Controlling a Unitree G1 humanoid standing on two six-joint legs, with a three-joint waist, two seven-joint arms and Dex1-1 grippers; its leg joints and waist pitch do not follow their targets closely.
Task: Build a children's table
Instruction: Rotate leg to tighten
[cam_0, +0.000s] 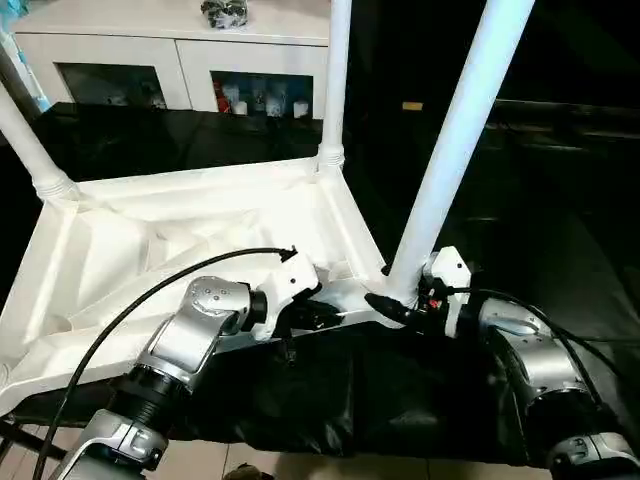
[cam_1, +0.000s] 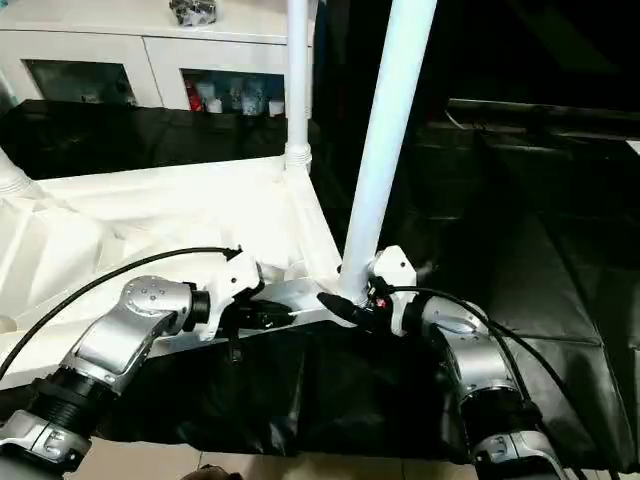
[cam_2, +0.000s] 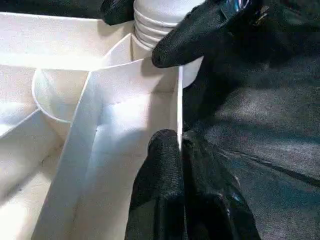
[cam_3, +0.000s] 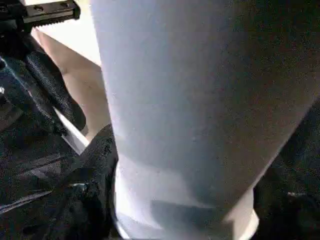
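- Lying upside down on a black sheet (cam_0: 300, 400), the white table top (cam_0: 180, 250) has its ribbed underside facing up and its raised rim showing all round.
- Three white legs stand up out of its corner sockets: one at the far corner (cam_0: 337, 70), one at the far left corner (cam_0: 25, 135), and one at the near right corner (cam_0: 455, 140), which leans a bit to the right as it rises.
- Left gripper (cam_2: 177, 145) is clenched on the table top's near rim, just left of that near right corner. In the left wrist view one black finger sits inside the thin rim wall and the other outside, pinching it.
- Right gripper (cam_0: 395, 305) is at the foot of the near right leg, right where it goes into the socket. Its black fingers (cam_2: 185, 37) sit on either side of the leg's ridged base, wrapped around it, but I can't tell if they're actually squeezing it or just sitting loose.
- Both silver forearms come in from the near side of the table top, black cables looping over them.
- Behind the table top, past the black sheet, there's a white cabinet (cam_0: 180, 60) with glass doors and small stuff on the shelf inside.
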